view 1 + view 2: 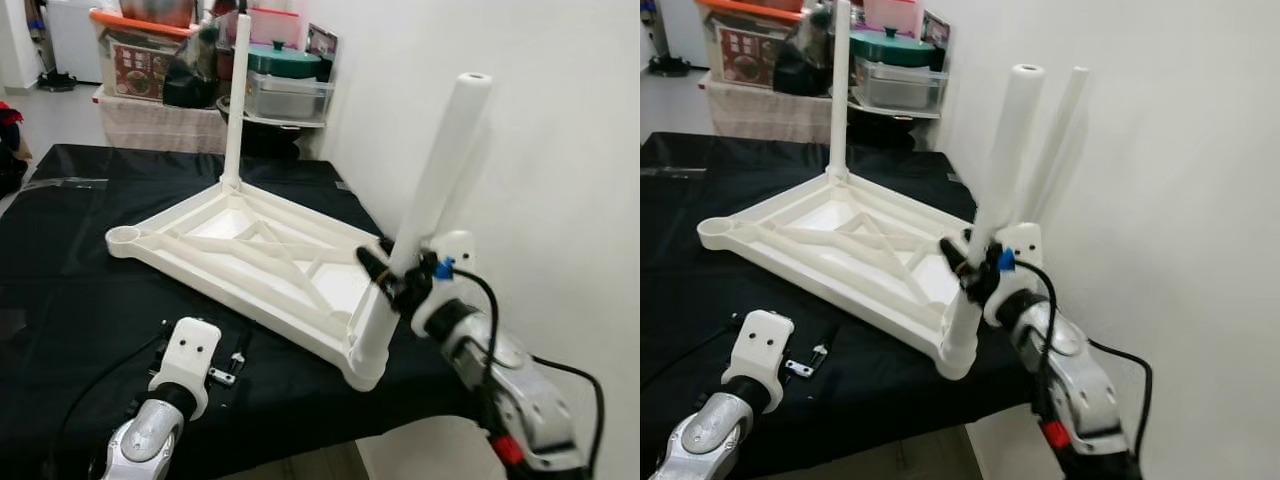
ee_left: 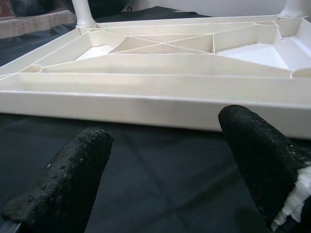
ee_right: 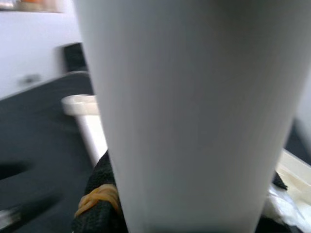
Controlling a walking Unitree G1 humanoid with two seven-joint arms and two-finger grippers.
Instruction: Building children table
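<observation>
While the upturned white plastic tabletop [image 1: 250, 255] lies on the black-covered table [image 1: 70, 290], the right gripper [image 1: 392, 277] clasps a white tubular leg [image 1: 425, 210] seated in its near corner socket. Left gripper [image 2: 165, 160], fingers parted, hovers just beside the tabletop's edge. Behind, a clear storage bin [image 1: 135, 55] holds boxed goods.

Bright, even light; right-wrist close-up blurred

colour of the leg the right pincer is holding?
White, same as the tabletop. The leg in the right pincer shows best in the left eye view.
</observation>
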